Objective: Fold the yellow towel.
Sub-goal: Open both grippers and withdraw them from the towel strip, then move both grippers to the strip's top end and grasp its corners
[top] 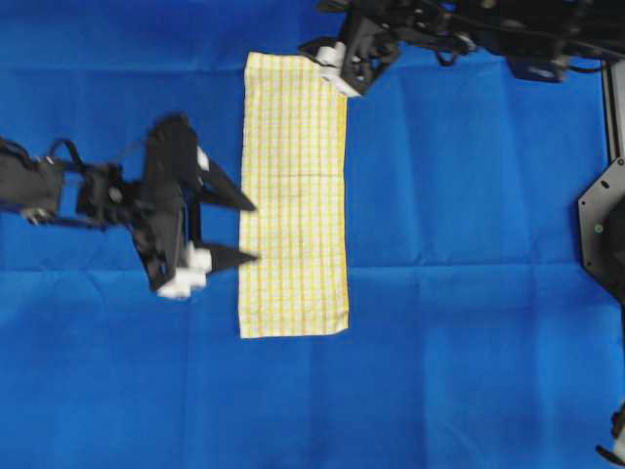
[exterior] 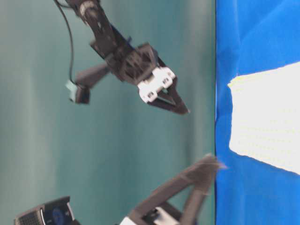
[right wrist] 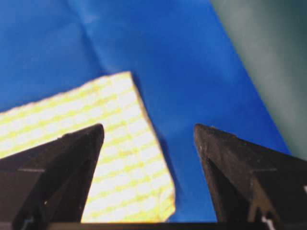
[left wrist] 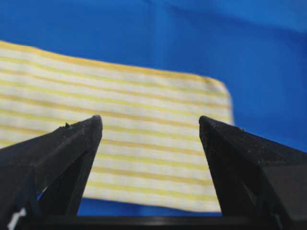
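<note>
Your left gripper (top: 247, 233) hangs wide open and empty at the towel's (top: 294, 195) left edge. The towel lies flat as a narrow strip on the blue sheet (top: 469, 293). Farther off, your right gripper (right wrist: 148, 132) gapes, empty, over its corner.

Yellow towel (top: 294, 195): thin cloth, white with a fine yellow check and yellow hemmed edges; folded into a long narrow strip, lying flat on blue sheet (top: 469, 293) near the middle of the overhead view; long sides running top to bottom there, short ends at top and bottom; faint crease line across its middle; corners squared, 1 corner slightly lifted in the right wrist view (right wrist: 120, 158); seen as stripes from the left wrist view (left wrist: 129, 139); untouched, free on all sides.
</note>
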